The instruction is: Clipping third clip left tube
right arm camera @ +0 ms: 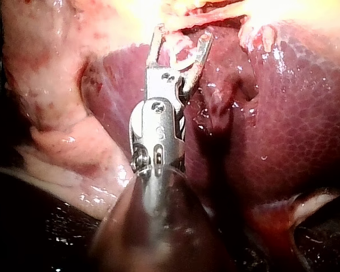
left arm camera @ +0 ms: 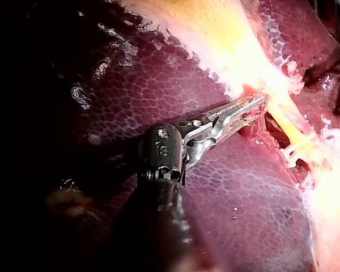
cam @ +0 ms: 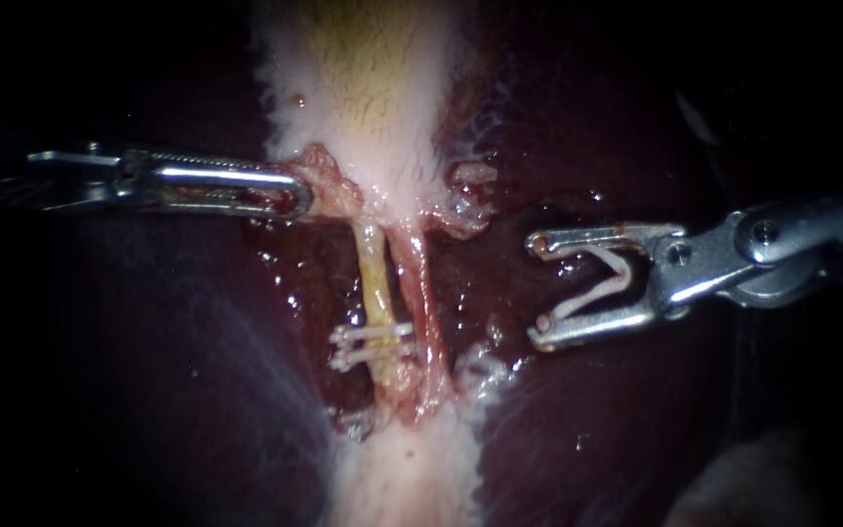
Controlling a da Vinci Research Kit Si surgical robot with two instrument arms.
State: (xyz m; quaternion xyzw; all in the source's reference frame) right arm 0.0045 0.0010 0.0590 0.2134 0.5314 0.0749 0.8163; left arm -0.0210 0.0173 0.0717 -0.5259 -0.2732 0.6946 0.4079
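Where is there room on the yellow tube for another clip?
Bare room: the left tube between the gallbladder, gripped by the left instrument, and the two clips. The liver lies open toward the right instrument holding a new clip. Crowded at the clips, right tube close beside.

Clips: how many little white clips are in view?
3. Two sit side by side across the yellowish left tube, an upper clip and a lower clip; a third clip is held between the right instrument's jaws. Others may be hidden.

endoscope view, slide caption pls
Left instrument grips tissue; right instrument holds an open clip short of the left tube, which bears two clips
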